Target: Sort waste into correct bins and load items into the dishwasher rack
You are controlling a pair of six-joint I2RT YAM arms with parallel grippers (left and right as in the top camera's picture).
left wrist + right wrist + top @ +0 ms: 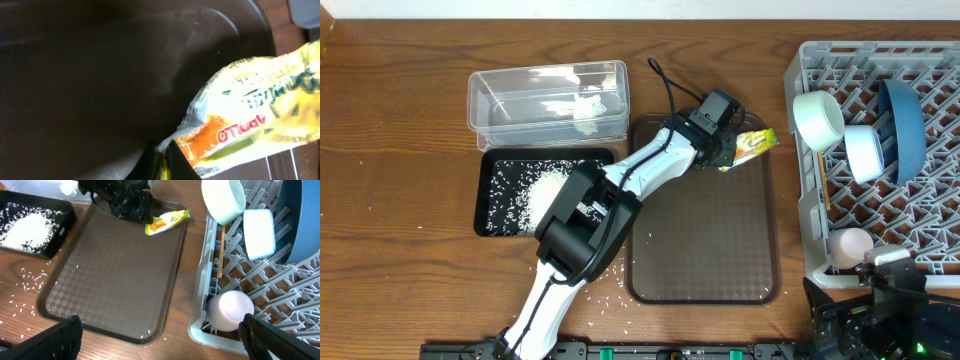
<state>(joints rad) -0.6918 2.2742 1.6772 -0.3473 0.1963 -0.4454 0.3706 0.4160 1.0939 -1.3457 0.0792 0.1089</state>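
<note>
My left gripper [728,152] is shut on one end of the green-and-yellow snack wrapper [756,142] at the far right corner of the brown serving tray [700,250]. In the left wrist view the jaws [165,164] pinch the wrapper [250,110]. The white tissue [588,110] lies in the clear tub [548,78]. Rice [545,190] fills the black tray [490,215]. The grey rack [810,60] holds the pale green bowl [817,118], white-and-blue bowl [865,152], blue bowl [905,125], pink cup [850,245] and chopsticks [823,185]. My right gripper [160,345] is open and empty near the rack's front corner.
Loose rice grains [610,280] lie on the wooden table in front of the black tray and along the brown tray's left edge. The left arm [620,185] stretches diagonally over the black tray's corner and the brown tray.
</note>
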